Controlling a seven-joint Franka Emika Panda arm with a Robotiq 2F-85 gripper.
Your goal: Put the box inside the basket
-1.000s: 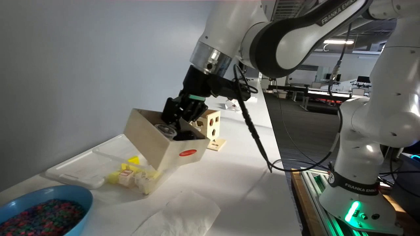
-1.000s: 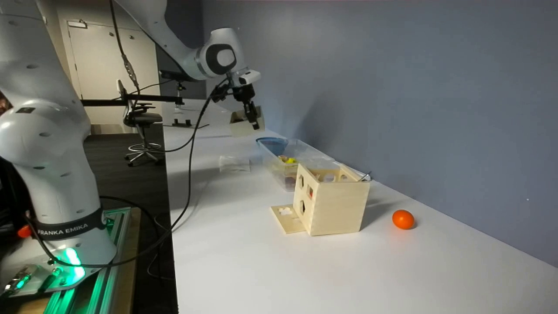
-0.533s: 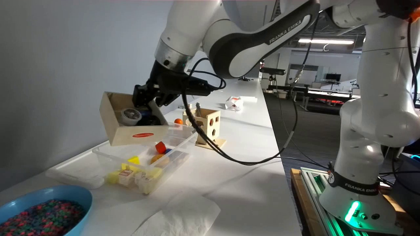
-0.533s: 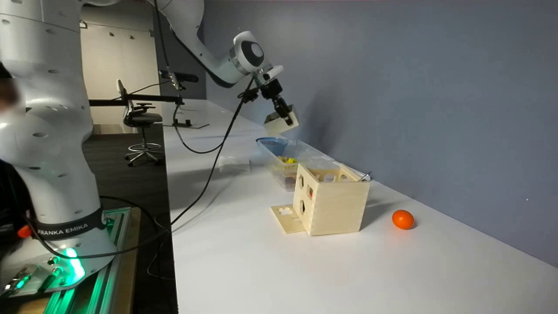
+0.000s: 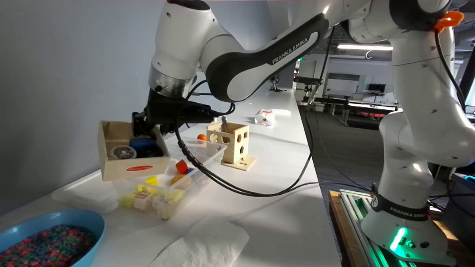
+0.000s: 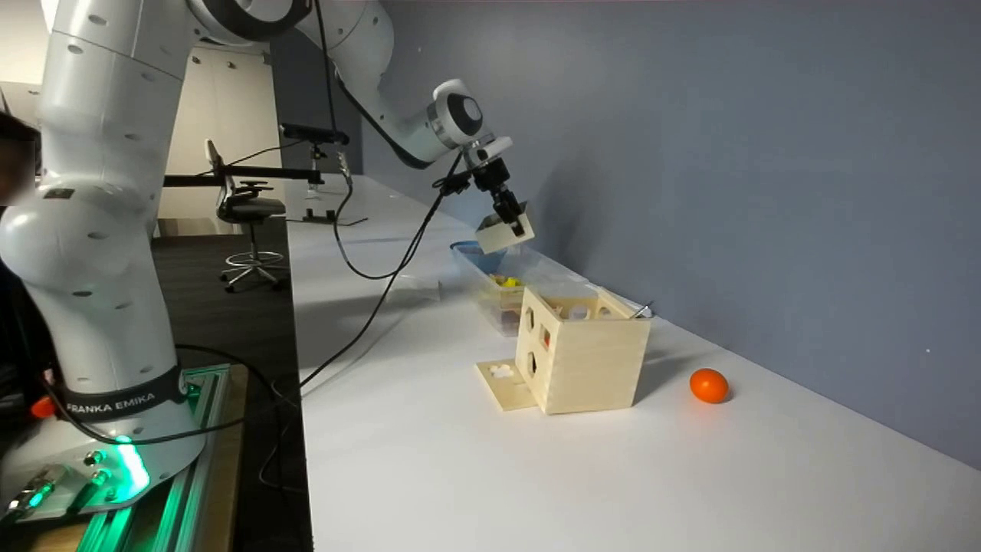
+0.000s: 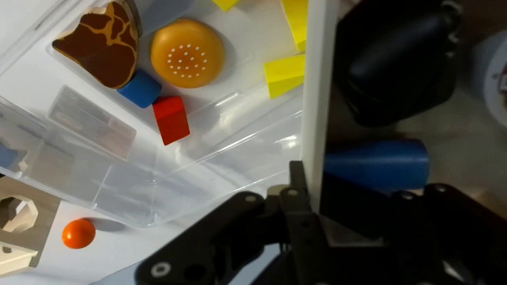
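My gripper pinches one wall of the box; I hold it tilted above the clear basket. Blue object inside box; red block in basket.

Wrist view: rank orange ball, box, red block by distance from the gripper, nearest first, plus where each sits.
1. Box: gripped by one wall in the gripper.
2. Red block: image-left of the gripper, inside the clear basket.
3. Orange ball: farther image-left, on the table outside the basket.
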